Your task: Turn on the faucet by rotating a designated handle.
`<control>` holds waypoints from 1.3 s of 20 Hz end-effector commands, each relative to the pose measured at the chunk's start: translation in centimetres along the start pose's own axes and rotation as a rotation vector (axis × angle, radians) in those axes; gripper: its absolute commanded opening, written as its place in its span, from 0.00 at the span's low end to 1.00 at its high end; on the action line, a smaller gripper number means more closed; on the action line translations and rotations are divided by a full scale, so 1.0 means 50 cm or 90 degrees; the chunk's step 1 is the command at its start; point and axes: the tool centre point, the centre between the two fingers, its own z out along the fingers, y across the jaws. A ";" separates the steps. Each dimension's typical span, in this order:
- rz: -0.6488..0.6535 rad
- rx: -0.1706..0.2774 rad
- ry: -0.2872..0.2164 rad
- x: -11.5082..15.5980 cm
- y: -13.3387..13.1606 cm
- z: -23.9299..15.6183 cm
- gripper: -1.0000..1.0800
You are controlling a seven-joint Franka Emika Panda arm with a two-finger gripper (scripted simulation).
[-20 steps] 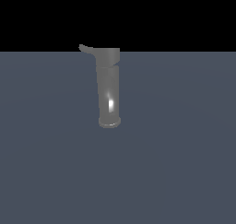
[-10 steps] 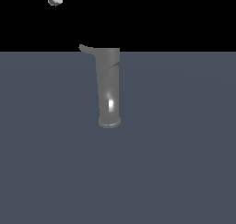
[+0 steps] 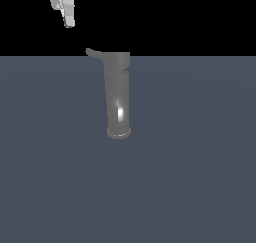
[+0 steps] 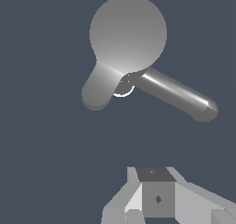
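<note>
Flat grey floor, faucet (image 3: 118,99) upright, handle (image 3: 93,52) untouched, pincer (image 3: 67,18) above, open/closed unclear

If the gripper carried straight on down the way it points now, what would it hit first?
Probably the floor, not the handle. The gripper hangs above and toward the exterior view's left of the handle's tip; in the wrist view the handle sits off its line. Depth is uncertain.
</note>
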 end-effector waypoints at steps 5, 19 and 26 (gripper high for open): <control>0.090 0.000 0.002 0.039 -0.060 0.036 0.00; 0.264 -0.004 0.008 0.142 -0.158 0.104 0.00; 0.304 -0.004 0.009 0.170 -0.176 0.117 0.00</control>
